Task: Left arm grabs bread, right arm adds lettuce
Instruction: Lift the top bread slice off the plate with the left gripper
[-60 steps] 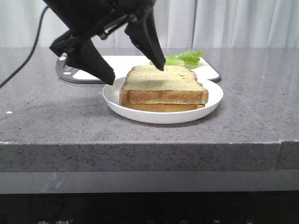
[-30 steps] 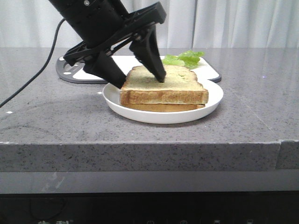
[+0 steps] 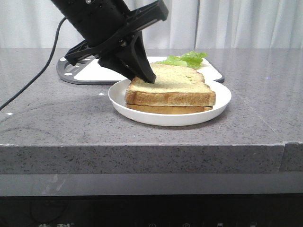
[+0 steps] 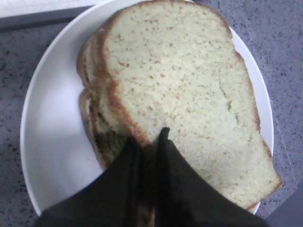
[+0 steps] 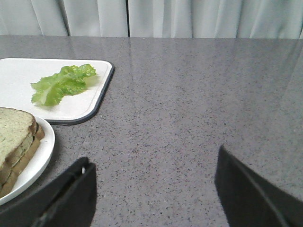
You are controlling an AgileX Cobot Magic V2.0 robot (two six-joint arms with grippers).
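Two toast slices are stacked on a white plate (image 3: 218, 101). The bread (image 3: 173, 90) is the thick top slice, with a dark crust and a greenish-speckled face. My left gripper (image 3: 147, 78) is shut on its near-left crust edge; in the left wrist view the gripper (image 4: 149, 142) pinches the crust of the bread (image 4: 189, 94). The thinner slice (image 3: 165, 109) lies under it. The lettuce (image 3: 187, 59) lies on the white board behind the plate and also shows in the right wrist view (image 5: 61, 85). My right gripper (image 5: 154, 170) is open and empty over bare counter.
The white board with a dark rim (image 3: 113, 68) lies behind the plate on the grey stone counter (image 3: 57, 123). A black cable (image 3: 33, 85) trails from the left arm across the counter's left side. The counter's front edge is close below the plate.
My left gripper's fingers have come down and closed on the top slice's left edge. The bread and plate have shifted a little to the right.
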